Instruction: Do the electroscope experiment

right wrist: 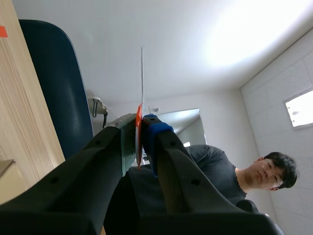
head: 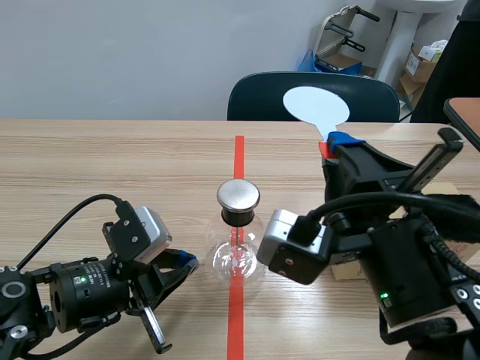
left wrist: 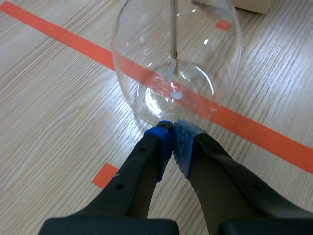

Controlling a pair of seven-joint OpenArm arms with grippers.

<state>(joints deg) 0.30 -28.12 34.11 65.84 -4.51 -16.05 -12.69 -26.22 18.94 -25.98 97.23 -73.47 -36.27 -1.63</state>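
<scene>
While the left gripper (left wrist: 171,134) sits pinched shut on nothing at the foot of the glass flask (head: 235,255), a nudge could tip it.
The flask stands on the red tape line (head: 238,157), metal cap (head: 238,196) up; beyond, the right gripper (head: 341,144) clamps a white paddle (head: 315,105) held high, which could knock that cap if lowered carelessly.
</scene>
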